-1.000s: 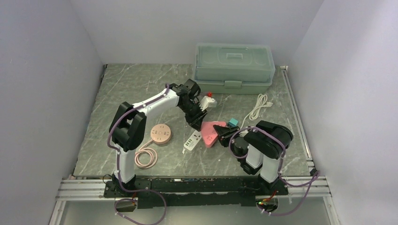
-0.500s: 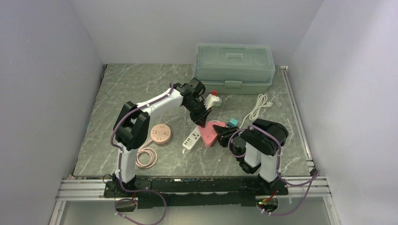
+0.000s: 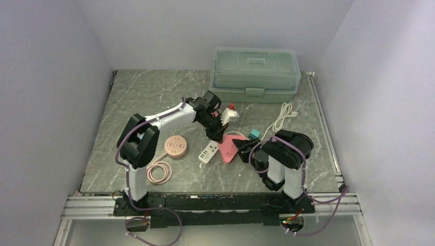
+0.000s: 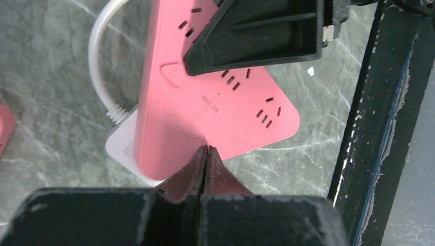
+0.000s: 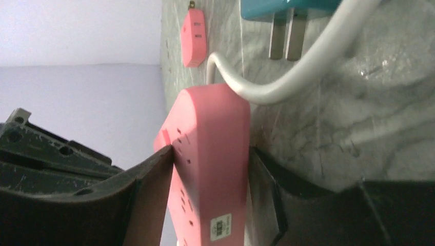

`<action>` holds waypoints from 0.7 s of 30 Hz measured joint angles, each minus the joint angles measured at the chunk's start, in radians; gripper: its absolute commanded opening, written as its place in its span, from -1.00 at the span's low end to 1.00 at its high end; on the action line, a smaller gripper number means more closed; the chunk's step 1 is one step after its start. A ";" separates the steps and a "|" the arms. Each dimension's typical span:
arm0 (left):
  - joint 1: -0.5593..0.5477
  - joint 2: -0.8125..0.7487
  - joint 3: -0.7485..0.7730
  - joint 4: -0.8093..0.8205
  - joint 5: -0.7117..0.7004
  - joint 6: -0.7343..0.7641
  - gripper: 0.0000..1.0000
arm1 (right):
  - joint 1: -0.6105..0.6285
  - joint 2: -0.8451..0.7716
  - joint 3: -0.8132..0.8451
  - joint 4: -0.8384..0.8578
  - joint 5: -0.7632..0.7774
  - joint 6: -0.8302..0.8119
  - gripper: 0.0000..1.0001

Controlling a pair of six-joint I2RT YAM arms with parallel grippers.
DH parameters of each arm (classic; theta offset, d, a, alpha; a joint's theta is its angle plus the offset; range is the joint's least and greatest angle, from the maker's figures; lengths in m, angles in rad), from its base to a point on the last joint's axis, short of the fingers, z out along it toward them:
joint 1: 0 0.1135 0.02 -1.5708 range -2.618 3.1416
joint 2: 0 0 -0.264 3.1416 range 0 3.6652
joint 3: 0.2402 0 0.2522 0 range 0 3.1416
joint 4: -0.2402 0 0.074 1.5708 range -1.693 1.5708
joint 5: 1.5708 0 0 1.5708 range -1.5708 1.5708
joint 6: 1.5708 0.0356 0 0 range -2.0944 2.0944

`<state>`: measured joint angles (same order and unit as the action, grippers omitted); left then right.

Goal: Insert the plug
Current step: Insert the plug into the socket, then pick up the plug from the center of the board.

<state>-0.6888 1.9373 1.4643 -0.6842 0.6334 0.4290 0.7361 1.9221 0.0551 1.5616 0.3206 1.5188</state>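
Observation:
A pink triangular power strip [image 3: 228,148] lies mid-table, a white cable [image 5: 292,77] running behind its far end. My right gripper [image 3: 245,148] is partly open around its right corner; in the right wrist view the fingers [image 5: 149,179] are on both sides of the strip [image 5: 210,128]. My left gripper [image 3: 217,136] is shut and empty, its tips [image 4: 205,149] over the strip's [image 4: 220,102] left edge. A white plug with a red part [image 3: 229,114] lies just behind the left gripper. A teal plug [image 3: 255,134] lies beside the strip, prongs showing in the right wrist view [image 5: 287,13].
A white power strip [image 3: 208,152] lies left of the pink one. A round pink socket [image 3: 175,146] and its coiled cable [image 3: 160,172] sit further left. A coiled white cord [image 3: 282,117] lies at the right. A green lidded box [image 3: 255,74] stands at the back.
My left gripper swung slightly right and then came back down to the pink strip's left edge. The white plug shifted a little. The right gripper opened wider around the strip.

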 measured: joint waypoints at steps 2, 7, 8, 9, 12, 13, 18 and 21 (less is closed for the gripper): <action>-0.001 -0.001 -0.007 0.006 0.010 0.000 -0.98 | -0.003 -0.006 -0.007 0.002 -0.001 -0.018 0.60; -0.003 0.003 -0.011 0.014 0.028 -0.002 -0.98 | -0.003 -0.063 -0.010 -0.001 -0.017 -0.064 0.90; -0.002 0.005 -0.009 0.014 0.034 -0.003 -0.98 | -0.004 -0.071 -0.010 0.000 -0.019 -0.068 0.98; -0.002 0.007 -0.008 0.013 0.039 -0.004 -0.98 | -0.006 -0.084 -0.010 -0.002 -0.026 -0.075 0.99; 0.006 0.010 -0.007 0.011 0.056 -0.006 -0.98 | -0.024 -0.136 -0.022 -0.015 -0.039 -0.120 0.99; 0.009 0.010 -0.007 0.010 0.060 -0.006 -0.97 | -0.034 -0.171 -0.040 -0.032 -0.040 -0.136 0.99; 0.040 0.009 0.001 -0.034 0.079 -0.014 -0.85 | -0.058 -0.583 -0.045 -0.377 -0.068 -0.206 0.99; 0.062 0.009 0.004 -0.062 0.068 -0.026 -0.66 | -0.056 -1.062 -0.025 -0.816 -0.037 -0.290 0.99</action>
<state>-0.6270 1.9461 1.4685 -0.7460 0.7013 0.4030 0.6804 0.8604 0.0303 0.7452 0.2836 1.2285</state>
